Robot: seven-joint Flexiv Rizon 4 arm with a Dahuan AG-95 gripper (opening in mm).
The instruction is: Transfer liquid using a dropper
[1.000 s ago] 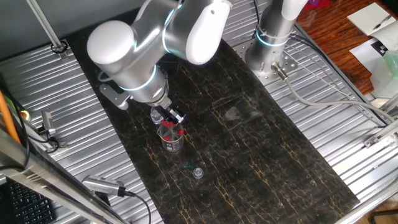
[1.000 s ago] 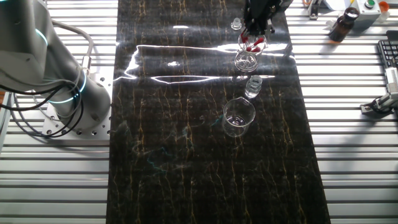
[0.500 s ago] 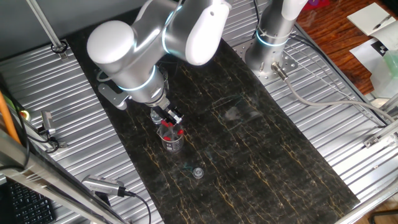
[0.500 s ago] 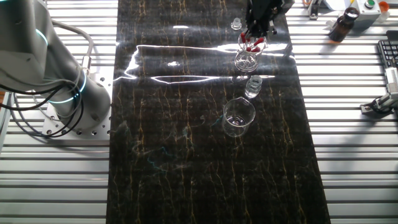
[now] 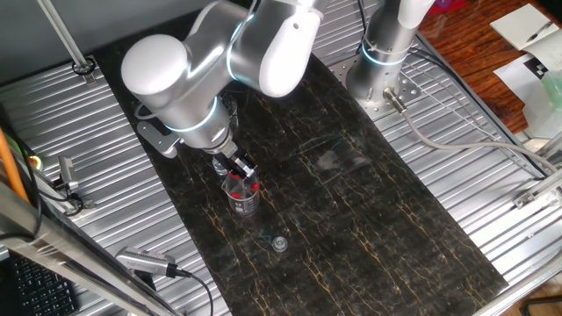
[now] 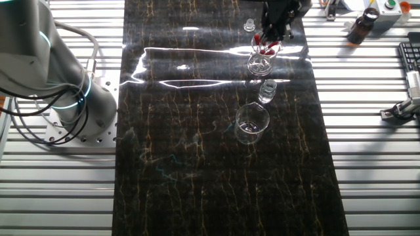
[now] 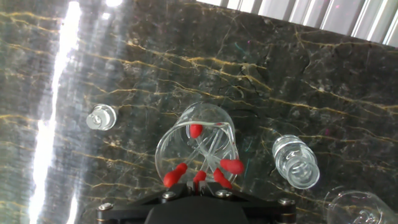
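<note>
A small glass beaker (image 7: 198,146) holds several droppers with red bulbs; it also shows in one fixed view (image 5: 242,197) and in the other fixed view (image 6: 260,62). My gripper (image 7: 198,185) is right over its near rim, jaws almost together on the red bulb of the middle dropper (image 7: 199,177). The other bulbs lean against the rim on both sides. In the fixed views the gripper (image 5: 242,170) (image 6: 270,40) sits directly on top of the red bulbs. The glass stems cross inside the beaker.
A small open clear vial (image 7: 296,163) (image 6: 266,90) stands beside the beaker. A larger glass beaker (image 6: 251,122) stands beyond it, its rim at the hand view's corner (image 7: 360,208). A small glass cap (image 7: 101,117) (image 5: 279,243) lies on the dark mat. A brown bottle (image 6: 361,27) stands off the mat.
The arm and gripper have barely moved, staying over the red bulbs. The beaker, vial and cap have not moved.
</note>
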